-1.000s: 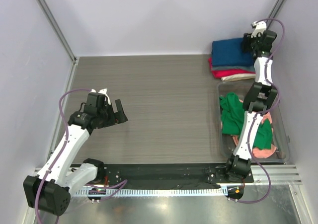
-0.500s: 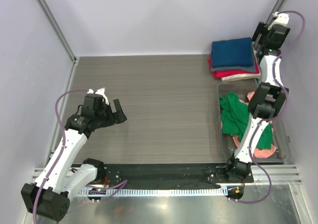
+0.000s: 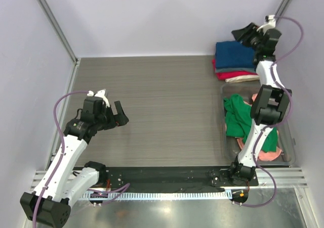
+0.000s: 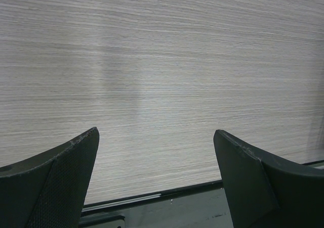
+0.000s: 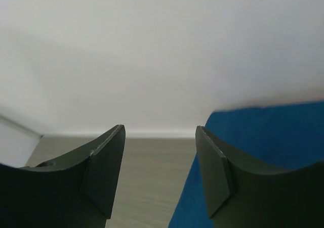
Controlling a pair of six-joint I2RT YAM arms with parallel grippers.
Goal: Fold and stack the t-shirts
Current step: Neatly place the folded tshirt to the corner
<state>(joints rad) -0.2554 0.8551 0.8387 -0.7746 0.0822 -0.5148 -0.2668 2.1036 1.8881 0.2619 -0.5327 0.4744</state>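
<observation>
A folded stack of t-shirts lies at the back right: the navy blue one (image 3: 234, 53) on top, grey, red (image 3: 227, 75) and cream (image 3: 243, 78) edges showing beneath. My right gripper (image 3: 244, 34) hovers above the stack's back edge, open and empty; in the right wrist view the gripper (image 5: 160, 129) frames bare table and wall, with the navy tee (image 5: 263, 152) beside the right finger. A green tee (image 3: 237, 116) and a salmon-pink tee (image 3: 269, 154) lie crumpled in the bin. My left gripper (image 3: 120, 115) is open over bare table, the gripper (image 4: 156, 133) holding nothing.
A clear plastic bin (image 3: 224, 139) stands at the right, in front of the stack, and my right arm rises over it. White walls close in the back and both sides. A black rail (image 3: 167, 175) runs along the near edge.
My right gripper lifted off the stack's right side and swung left above it, its jaws now apart. The left arm shifted only slightly.
</observation>
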